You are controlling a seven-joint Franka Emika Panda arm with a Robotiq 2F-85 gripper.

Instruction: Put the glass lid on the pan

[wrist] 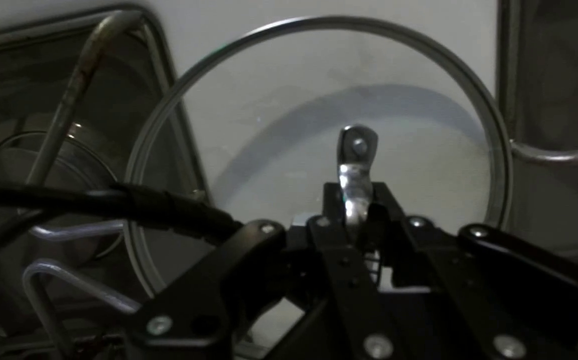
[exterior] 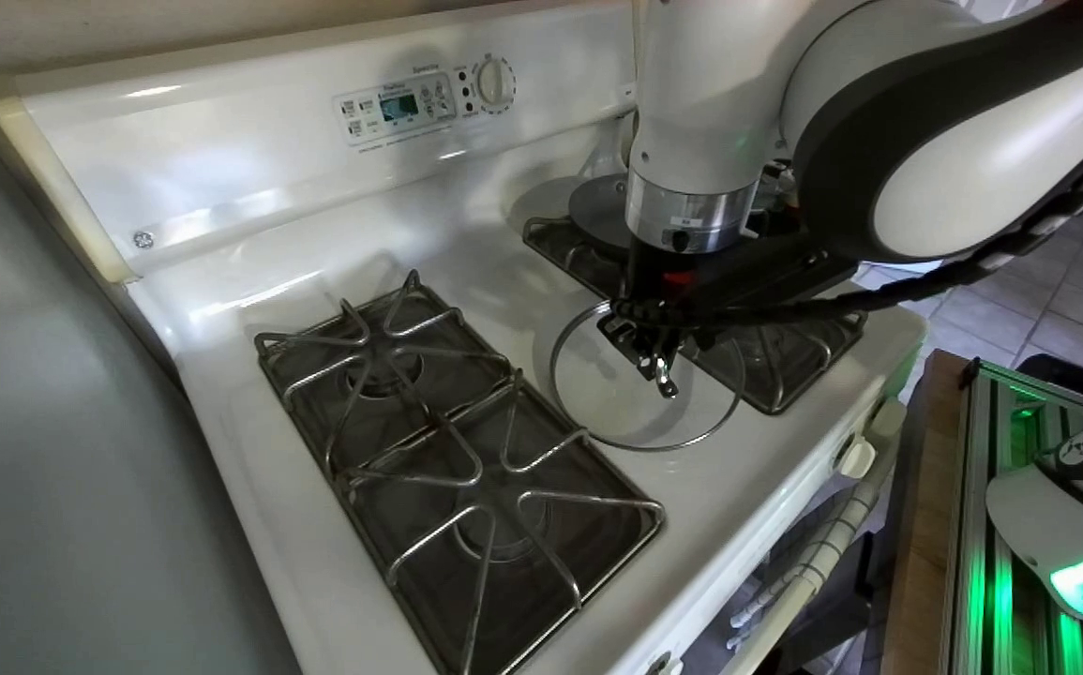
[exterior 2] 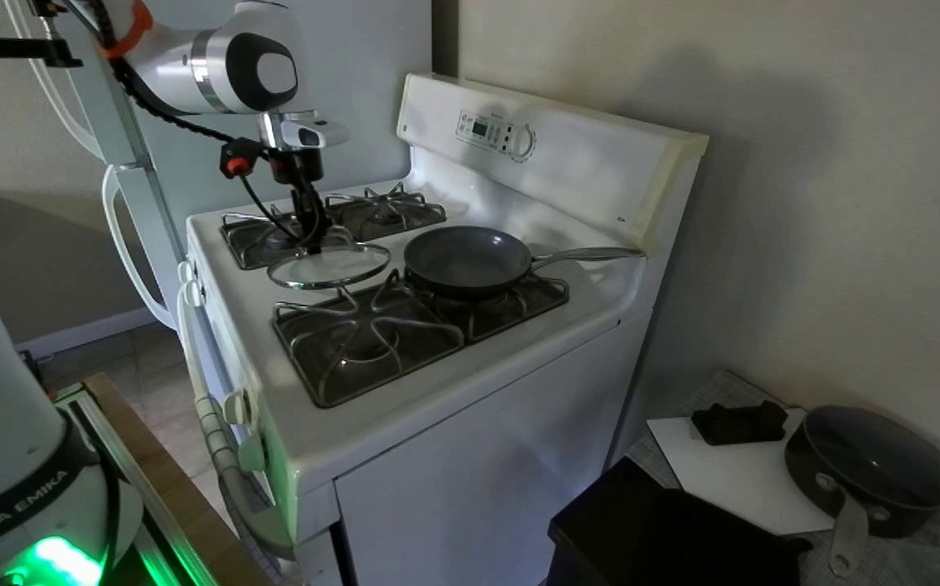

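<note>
Gripping glass lid [exterior 2: 335, 267] w/ claw [wrist: 355, 200]: pinching its metal handle [wrist: 358, 145] firmly, opened no wider than that. Lid still resting on stove, rim propped on grates, judging by the offset shadow [wrist: 394, 97] in wrist view; sitting slightly low on the front-edge side, apparently. Resting mostly btwn the two sets of burner grates [exterior 2: 376, 312], nearer front edge than back edge. Locating pan [exterior 2: 467, 256] uncovered on one of those sets, at back corner farthest from fridge [exterior 2: 380, 98], pan handle [exterior 2: 588, 254] toward that corner.

Reckoning task less than half done. Ticking off grasp only. Leaving TBD: lift, transfer to back corner, centering over pan, lowering, release, backing off. Not covering any part of pan yet; prob. needing to level lid first, else risking an off-center seat.
</note>
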